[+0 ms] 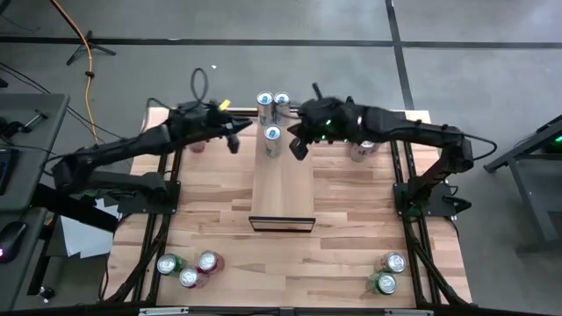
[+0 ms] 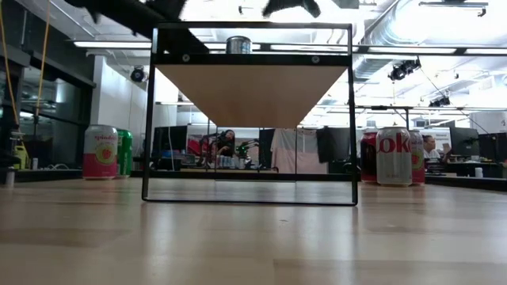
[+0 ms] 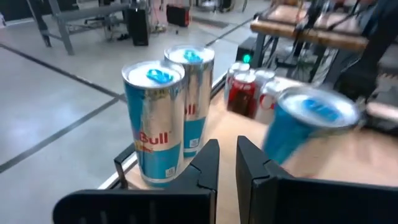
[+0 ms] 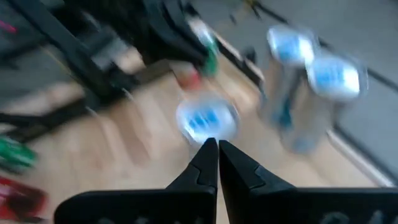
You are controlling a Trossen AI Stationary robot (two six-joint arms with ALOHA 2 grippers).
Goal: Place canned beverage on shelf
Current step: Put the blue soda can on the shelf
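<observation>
two dark arms reach in from the sides in the high view, meeting near the top centre of the frame. the left gripper sits left of a slim silver can that stands on the far end of the shelf, a pale narrow panel running down the middle of the wooden table. the right gripper sits just right of that can. neither holds anything and both sets of jaws are closed. two more slim cans stand side by side on the shelf's top end. a dark frame closes the shelf's near end. three cans cluster at lower left, two cans at lower right.

in the low view, the dark frame fills the centre, with the shelf's pale underside sloping away and a silver can top showing above its top bar. a pink can stands left, a diet coke can right.

in the left wrist view, the fingers are pressed nearly together at bottom centre. two red bull cans stand upper left; a blurred blue-topped can is at right.

in the right wrist view, the fingers meet at a point, just below a blurred can top; two blurred cans are at upper right.
</observation>
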